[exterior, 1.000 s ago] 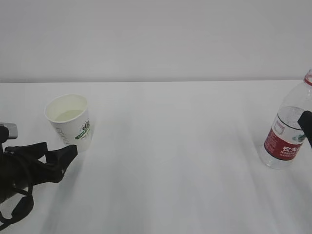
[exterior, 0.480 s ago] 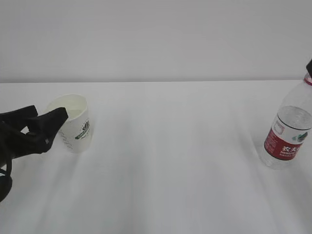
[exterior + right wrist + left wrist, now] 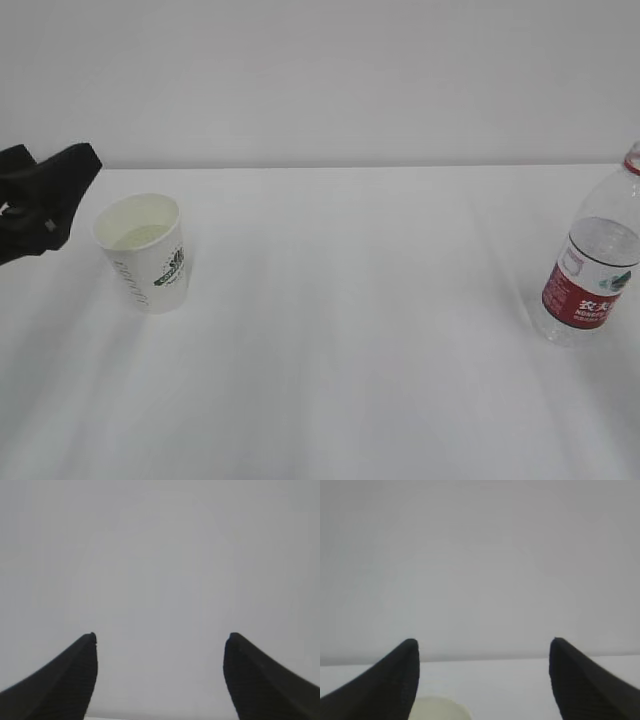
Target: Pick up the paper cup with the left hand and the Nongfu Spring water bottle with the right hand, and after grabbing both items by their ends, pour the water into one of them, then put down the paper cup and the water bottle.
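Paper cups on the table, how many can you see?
1. The paper cup stands upright on the left side of the table, far from the Nongfu Spring water bottle at the right edge.

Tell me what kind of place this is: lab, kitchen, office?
Likely a lab or test bench: a bare white table against a blank wall, with only a paper cup and a water bottle set out.

Small white tapered paper cup (image 3: 145, 252): matt paper wall, printed dark green logo, smooth rolled rim.
Tall clear plastic water bottle (image 3: 592, 268): glossy transparent plastic; smooth red-and-white label with a slight sheen; red plastic neck ring.
White table surface (image 3: 360, 330): smooth, matt, faintly streaked.
Black left gripper (image 3: 482, 652): matt black fingers (image 3: 390, 680), finely ribbed texture.
Black right gripper (image 3: 160, 647): same matt, ribbed finish.
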Motion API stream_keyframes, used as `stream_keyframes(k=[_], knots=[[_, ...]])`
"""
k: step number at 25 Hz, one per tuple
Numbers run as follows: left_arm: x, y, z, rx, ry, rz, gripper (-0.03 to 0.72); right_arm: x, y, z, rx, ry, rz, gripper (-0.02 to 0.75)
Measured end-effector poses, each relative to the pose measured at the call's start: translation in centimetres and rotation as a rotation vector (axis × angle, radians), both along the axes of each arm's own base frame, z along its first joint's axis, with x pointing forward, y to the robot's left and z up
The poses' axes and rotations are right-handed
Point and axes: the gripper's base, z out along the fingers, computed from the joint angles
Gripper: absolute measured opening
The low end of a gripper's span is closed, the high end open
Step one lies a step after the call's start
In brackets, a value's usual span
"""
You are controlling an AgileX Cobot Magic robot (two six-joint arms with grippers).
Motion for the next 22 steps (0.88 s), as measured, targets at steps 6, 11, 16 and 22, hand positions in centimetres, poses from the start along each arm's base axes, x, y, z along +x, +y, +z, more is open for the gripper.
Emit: stream_keyframes(k=[6, 11, 16, 22], knots=[[0.5, -0.2, 1.6, -0.005, -0.011, 0.000, 0.589, 0.2, -0.2, 1.6, 0.017, 0.013, -0.017, 0.593], [1.4, -0.5, 2.9, 0.002, 0.006, 0.000, 0.589, -0.6, -0.4, 3.2, 0.006, 0.014, -0.042, 0.593], [1.9, -0.7, 4.4, 0.014, 0.037, 0.000, 0.589, -2.0, -0.6, 5.0, -0.001, 0.006, -0.070, 0.593], [0.9, -0.5, 6.2, 0.044, 0.054, -0.016, 0.589, -4.2, -1.0, 7.3, -0.007, -0.003, -0.111, 0.593]])
